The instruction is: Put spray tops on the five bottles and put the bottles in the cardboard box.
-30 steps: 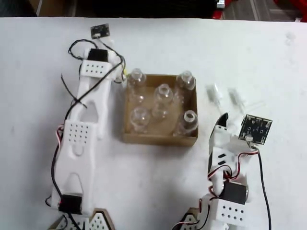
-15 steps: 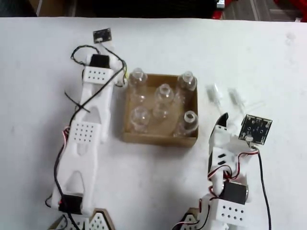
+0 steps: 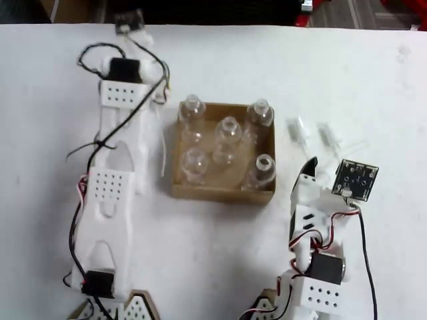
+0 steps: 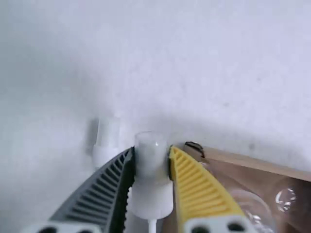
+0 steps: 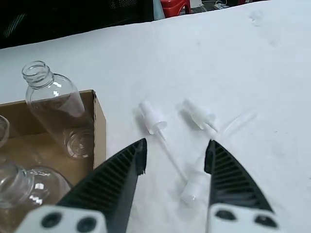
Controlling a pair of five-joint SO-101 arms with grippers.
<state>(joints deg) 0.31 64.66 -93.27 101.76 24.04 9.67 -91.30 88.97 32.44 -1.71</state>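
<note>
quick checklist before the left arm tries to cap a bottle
1. Grip on spray top in left hand: ok, clamped between both fingers.
2. All five bottles uncapped, inside box: ok.
3. Held top over a bottle neck: not ok, it is outside the box.
4. Open right hand off the box: ok.
5. More spare tops on the table: ok.
6. Bottles upright: ok.

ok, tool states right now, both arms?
Left tool: closed on a spray top.
Right tool: open, holding nothing.
</note>
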